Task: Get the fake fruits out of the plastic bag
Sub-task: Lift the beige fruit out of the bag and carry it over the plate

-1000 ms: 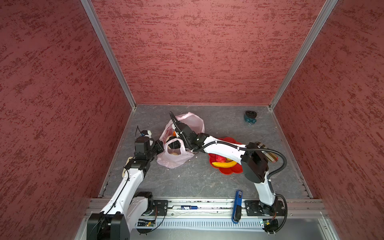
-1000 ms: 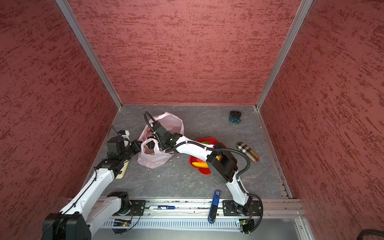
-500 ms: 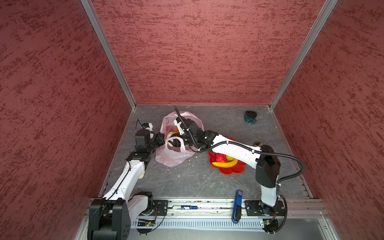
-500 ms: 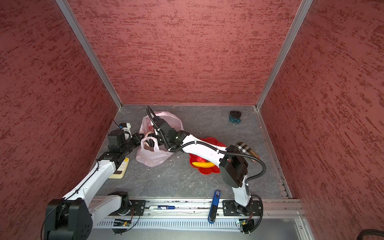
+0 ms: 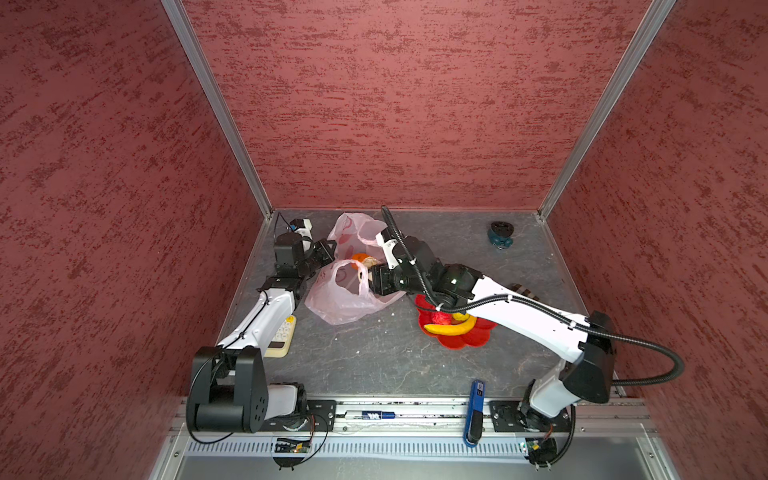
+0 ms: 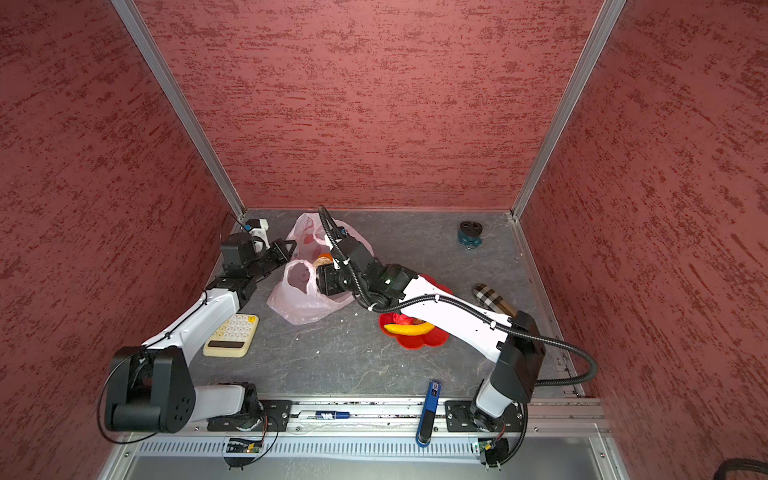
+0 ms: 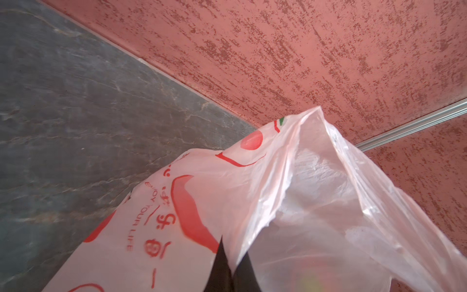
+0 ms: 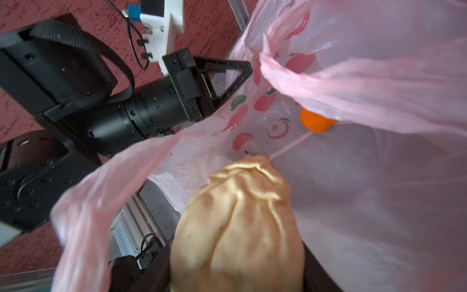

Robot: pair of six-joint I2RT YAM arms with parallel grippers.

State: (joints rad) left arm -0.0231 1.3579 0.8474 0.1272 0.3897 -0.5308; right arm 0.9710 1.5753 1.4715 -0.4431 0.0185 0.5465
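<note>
Left of centre, the plastic bag (image 5: 340, 299) is being clamped by the left gripper (image 5: 326, 251), a beige fruit (image 8: 240, 222) by the right gripper (image 5: 369, 272); withdrawal seems needed next.

This is a robotics lab test cell. Three rough red walls (image 5: 374, 104), joined by bare aluminium posts (image 5: 216, 104), box in a slate-grey tabletop (image 5: 374, 361). Along the lower edge of both top views an aluminium rail (image 5: 415, 415) carries a white-and-black robot arm (image 5: 266, 316) at lower left and a second arm (image 5: 532, 320) at lower right, with exposed cables and a small circuit board (image 5: 291, 448). An odd mix of props lies on and around the tabletop: a calculator (image 6: 230, 334), a marker (image 5: 370, 414), a plastic bag (image 5: 345, 299) and fake fruits (image 5: 451, 329).
</note>
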